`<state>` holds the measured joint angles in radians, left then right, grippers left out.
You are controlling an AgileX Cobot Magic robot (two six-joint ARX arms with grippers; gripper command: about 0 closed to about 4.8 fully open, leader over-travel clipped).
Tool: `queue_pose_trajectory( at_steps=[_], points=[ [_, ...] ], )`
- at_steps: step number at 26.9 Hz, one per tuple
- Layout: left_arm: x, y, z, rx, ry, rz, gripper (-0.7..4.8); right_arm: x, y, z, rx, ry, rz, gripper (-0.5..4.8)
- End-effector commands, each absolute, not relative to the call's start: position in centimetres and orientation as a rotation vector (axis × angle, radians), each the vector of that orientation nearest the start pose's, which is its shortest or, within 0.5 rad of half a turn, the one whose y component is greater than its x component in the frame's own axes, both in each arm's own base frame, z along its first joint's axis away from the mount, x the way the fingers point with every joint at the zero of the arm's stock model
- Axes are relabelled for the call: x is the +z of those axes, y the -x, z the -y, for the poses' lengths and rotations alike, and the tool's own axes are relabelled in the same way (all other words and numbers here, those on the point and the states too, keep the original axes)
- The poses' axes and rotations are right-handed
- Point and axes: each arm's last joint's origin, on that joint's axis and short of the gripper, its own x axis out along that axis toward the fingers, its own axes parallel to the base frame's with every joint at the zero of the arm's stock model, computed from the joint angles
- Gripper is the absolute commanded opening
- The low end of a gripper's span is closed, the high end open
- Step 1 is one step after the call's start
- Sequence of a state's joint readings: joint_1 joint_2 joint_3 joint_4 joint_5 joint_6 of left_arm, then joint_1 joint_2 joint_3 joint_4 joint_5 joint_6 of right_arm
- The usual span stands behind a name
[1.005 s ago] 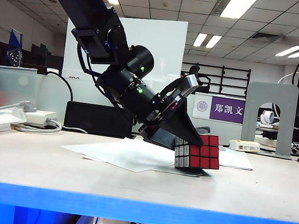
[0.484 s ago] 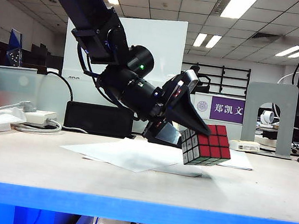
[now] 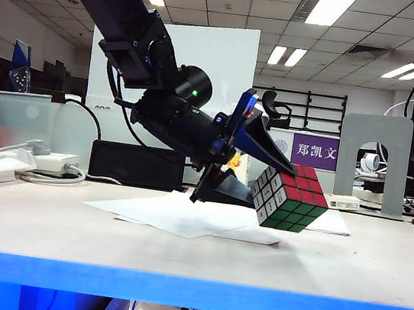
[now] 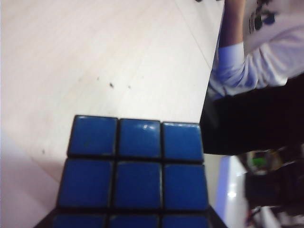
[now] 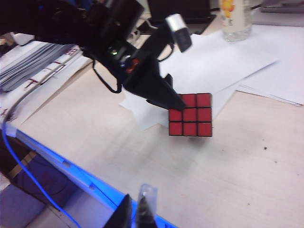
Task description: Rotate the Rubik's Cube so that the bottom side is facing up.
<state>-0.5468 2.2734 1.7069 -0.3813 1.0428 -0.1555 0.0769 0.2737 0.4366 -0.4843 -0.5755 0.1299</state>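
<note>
Loose white paper sheets (image 3: 183,215) lie overlapping on the pale tabletop (image 3: 330,265), which carries a blue front edge. At the rear stand a black box (image 3: 136,165), a grey metal bookend (image 3: 374,159) and a white adapter (image 3: 53,162) with a coiled cable. In the right wrist view a clear bottle (image 5: 236,19) stands on the papers, well apart from a stack of documents (image 5: 33,66).

- the left gripper (image 3: 283,187) holds the rubik's cube (image 3: 291,200) tilted just above the table (image 3: 177,255), with a thin gap under its lowest corner.
- loose paper sheets (image 3: 175,214) lie flat beneath and beside the cube.
- bare tabletop lies open toward the front edge.
- the right gripper (image 5: 135,209), fingers nearly together, hangs near that blue front edge, well apart from the cube.
- a clear bottle (image 5: 236,19) stands beyond the sheets.
</note>
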Motion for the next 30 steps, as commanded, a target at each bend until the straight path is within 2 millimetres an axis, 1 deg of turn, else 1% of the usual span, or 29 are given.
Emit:
queue_pose_trajectory(
  at_steps=[1,3,4,5,6,7,12,17,19,23,26,29,30],
  points=[
    [16.0,-39.4,27.0,-1.309,0.491,-1.250,2.07,24.8,-8.4,-2.3,0.645,-0.194,-0.333,0.27],
    [15.9,-39.3,26.9,-1.272,0.530,-1.303,1.80,24.8,-8.4,-2.3,0.647,-0.194,-0.331,0.27],
    [15.9,-39.3,26.8,-1.260,0.539,-1.317,1.57,24.8,-8.4,-2.3,0.647,-0.194,-0.331,0.27],
    [15.8,-39.2,26.8,-1.243,0.547,-1.340,1.22,24.8,-8.4,-2.3,0.647,-0.194,-0.330,0.27],
    [15.7,-39.1,26.7,-1.227,0.554,-1.361,1.00,24.9,-8.4,-2.3,0.648,-0.194,-0.330,0.27],
    [15.6,-39.0,26.6,-1.214,0.563,-1.384,0.89,24.9,-8.4,-2.3,0.648,-0.194,-0.330,0.27],
    [15.5,-38.8,26.3,-1.143,0.558,-1.438,0.89,24.9,-8.4,-2.3,0.649,-0.194,-0.330,0.27],
    [16.4,-38.8,25.9,-1.102,0.550,-1.451,0.89,24.9,-8.3,-2.4,0.650,-0.194,-0.328,0.27],
    [16.8,-39.0,25.8,-1.103,0.556,-1.452,0.89,24.9,-8.3,-2.3,0.651,-0.193,-0.323,0.27],
    [17.8,-39.4,25.5,-1.167,0.610,-1.442,0.88,24.9,-8.1,-2.4,0.654,-0.193,-0.319,0.27],
    [17.6,-39.6,25.2,-1.112,0.609,-1.454,0.88,25.0,-7.9,-2.5,0.669,-0.189,-0.316,0.27],
    [17.2,-39.4,24.9,-1.006,0.569,-1.479,0.89,25.0,-7.9,-2.6,0.681,-0.187,-0.314,0.27],
    [17.1,-39.4,24.9,-1.010,0.575,-1.487,0.89,25.0,-7.9,-2.6,0.682,-0.187,-0.313,0.27]
  ],
)
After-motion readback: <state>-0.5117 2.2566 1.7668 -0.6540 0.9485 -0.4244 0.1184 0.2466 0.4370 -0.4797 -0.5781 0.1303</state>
